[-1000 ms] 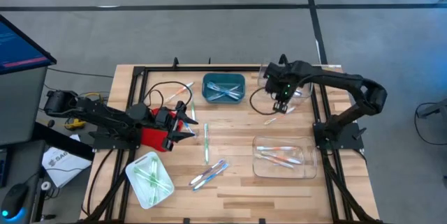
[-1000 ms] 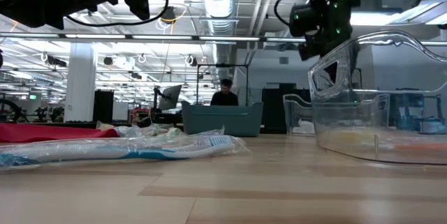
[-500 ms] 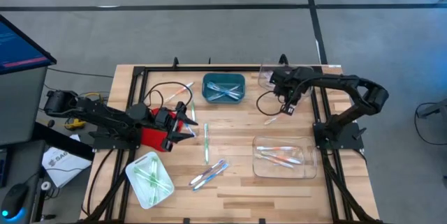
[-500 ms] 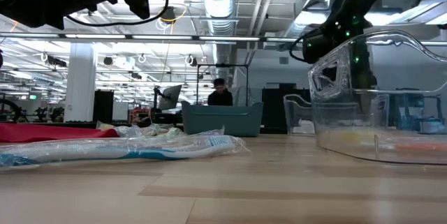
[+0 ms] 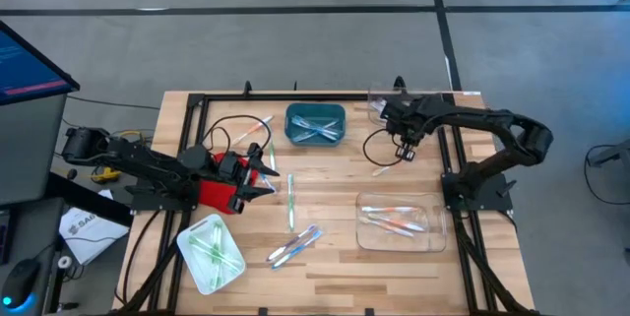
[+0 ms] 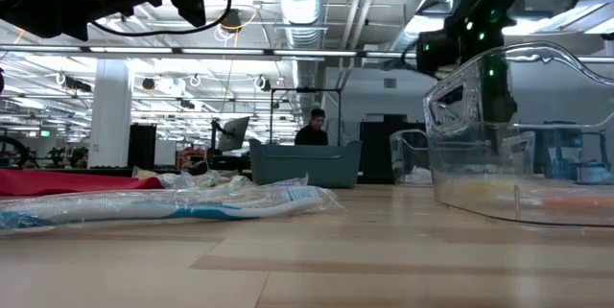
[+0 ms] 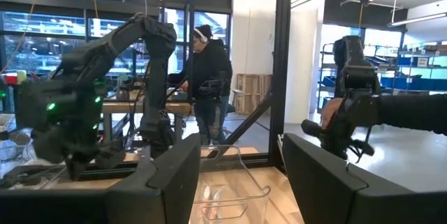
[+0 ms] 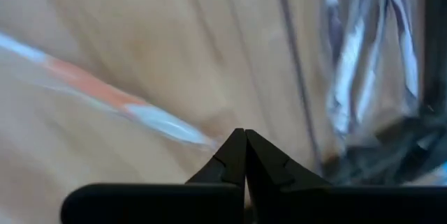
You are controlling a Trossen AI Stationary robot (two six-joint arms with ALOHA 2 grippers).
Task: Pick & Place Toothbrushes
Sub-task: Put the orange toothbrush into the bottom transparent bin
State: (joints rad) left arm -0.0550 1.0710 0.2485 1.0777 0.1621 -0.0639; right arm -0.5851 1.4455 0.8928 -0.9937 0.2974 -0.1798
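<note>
My clenched, empty right pincer (image 5: 402, 149) hovers upper right over the table, just above-right of the slim orange-and-white plastic toothbrush (image 5: 383, 167) lying diagonally.

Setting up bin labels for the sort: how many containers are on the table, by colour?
Teal bin: 1
Clear containers: 2, the large tray and a small one at the far edge
Pale tray: 1
Total: 4
</note>
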